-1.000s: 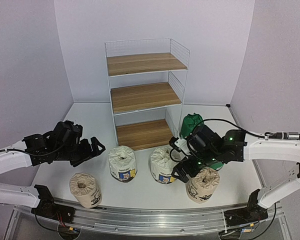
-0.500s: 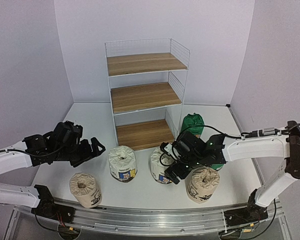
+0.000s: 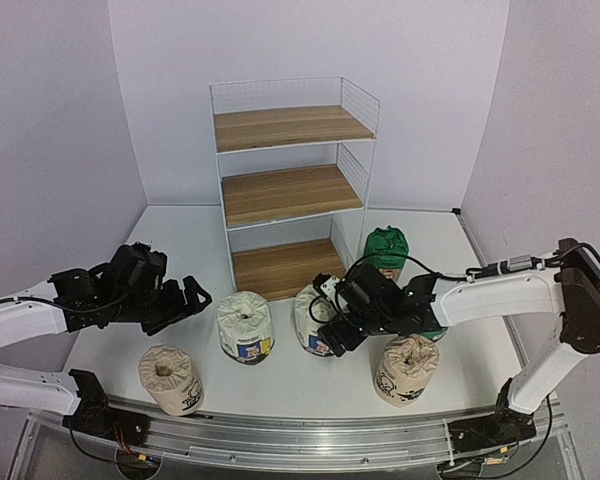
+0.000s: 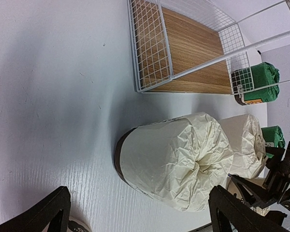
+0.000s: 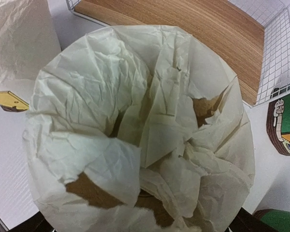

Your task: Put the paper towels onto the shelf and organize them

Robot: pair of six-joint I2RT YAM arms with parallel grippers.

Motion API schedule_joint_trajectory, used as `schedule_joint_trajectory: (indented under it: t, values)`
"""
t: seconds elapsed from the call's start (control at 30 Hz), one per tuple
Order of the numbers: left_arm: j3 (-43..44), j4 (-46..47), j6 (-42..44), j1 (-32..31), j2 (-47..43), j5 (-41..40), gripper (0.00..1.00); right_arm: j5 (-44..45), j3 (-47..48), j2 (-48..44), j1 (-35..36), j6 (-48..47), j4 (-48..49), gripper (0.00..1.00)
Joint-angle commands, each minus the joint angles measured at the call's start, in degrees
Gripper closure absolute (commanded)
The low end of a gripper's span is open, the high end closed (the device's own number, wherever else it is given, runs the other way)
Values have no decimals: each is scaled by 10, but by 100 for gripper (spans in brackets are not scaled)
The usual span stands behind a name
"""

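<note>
The shelf point(image 3: 290, 190) stands at the back with bare wooden boards. Two white rolls stand in front of it. My right gripper point(image 3: 330, 320) is down over the right-hand white roll point(image 3: 310, 318), whose gathered top point(image 5: 135, 130) fills the right wrist view; the jaws stand wide on either side of it point(image 5: 140, 224) and contact does not show. My left gripper point(image 3: 195, 297) hovers open to the left of the other white roll point(image 3: 245, 325), facing it point(image 4: 176, 164) with nothing between its fingers point(image 4: 138, 193).
One beige roll point(image 3: 170, 378) stands front left and another point(image 3: 405, 368) front right, close under the right arm. A green roll point(image 3: 385, 248) stands beside the shelf's right mesh side. A second green roll point(image 4: 273, 137) is mostly hidden behind the right arm.
My right gripper has swung left from above the beige roll onto the right-hand white roll, nudging it slightly left, and its jaws have narrowed a little. The left arm has not moved.
</note>
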Motion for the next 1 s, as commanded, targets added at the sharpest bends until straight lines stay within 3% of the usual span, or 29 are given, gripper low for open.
schedule_joint_trajectory:
  t: [0.0,0.23,0.37,0.73,0.9,0.97]
  values:
    - [6,11,-8,-1,2,-1,0,20,-14,-3,0,2,66,15]
    - [11,12,-7,-1,13,3,0,29,-39,-14,0,15,108,37]
    - [14,13,-3,-1,18,3,0,21,-45,-24,0,22,111,44]
    - [2,22,-1,-1,10,5,0,44,-13,-54,-3,1,135,50]
    - [-2,23,-2,-1,2,2,0,26,-3,-44,-28,2,154,67]
    - [-4,23,-2,-2,-2,0,0,15,-2,-39,-36,-4,172,68]
